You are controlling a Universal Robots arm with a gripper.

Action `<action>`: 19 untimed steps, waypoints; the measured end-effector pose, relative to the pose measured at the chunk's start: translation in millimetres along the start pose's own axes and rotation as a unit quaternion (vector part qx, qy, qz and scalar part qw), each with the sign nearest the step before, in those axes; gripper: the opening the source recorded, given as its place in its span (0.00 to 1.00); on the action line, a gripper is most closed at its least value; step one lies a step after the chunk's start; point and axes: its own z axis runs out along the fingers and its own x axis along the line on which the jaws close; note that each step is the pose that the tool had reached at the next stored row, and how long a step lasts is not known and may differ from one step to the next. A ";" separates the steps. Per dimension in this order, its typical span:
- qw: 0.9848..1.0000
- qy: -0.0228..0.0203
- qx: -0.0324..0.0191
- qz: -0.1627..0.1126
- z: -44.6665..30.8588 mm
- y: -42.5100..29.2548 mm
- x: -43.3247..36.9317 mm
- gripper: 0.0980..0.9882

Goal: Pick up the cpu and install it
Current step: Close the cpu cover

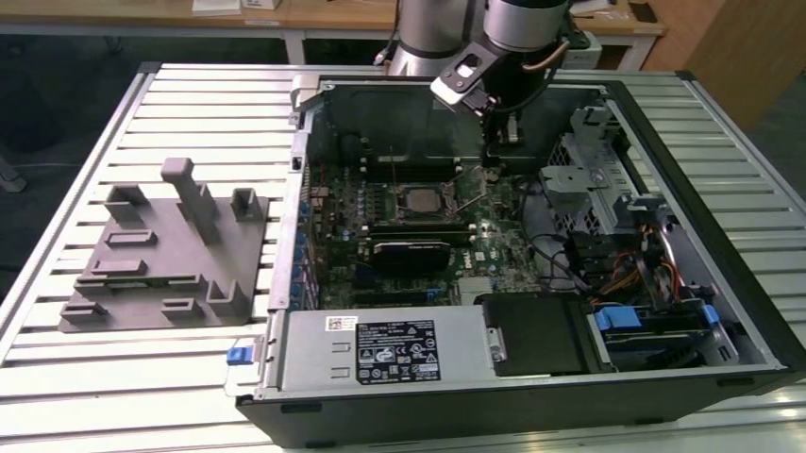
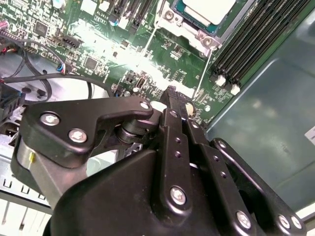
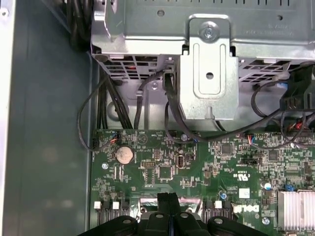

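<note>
1. My gripper [image 3: 167, 197] hangs low over the green motherboard [image 3: 197, 167]. Its fingers are pressed together and hold nothing.
2. The cpu [image 2: 204, 9] lies flat in its socket [image 2: 189, 32], so I think it needs no holding.

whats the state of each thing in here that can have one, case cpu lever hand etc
computer case, lying on its side, side panel off, inside exposed
cpu, sitting in the socket, silvery top uncovered
socket lever, looks raised, not latched down
hand, shut, holding nothing, over the motherboard beside the socket
</note>
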 end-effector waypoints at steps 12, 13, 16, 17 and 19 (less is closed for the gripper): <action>1.000 0.000 0.000 0.000 0.4 8.2 0.8 0.01; 1.000 0.000 0.000 0.000 0.4 8.9 0.9 0.01; 1.000 0.000 0.000 0.000 0.5 11.0 1.0 0.01; 1.000 0.000 0.000 0.000 0.6 11.7 1.1 0.01; 1.000 0.000 0.000 0.000 0.6 12.6 1.1 0.01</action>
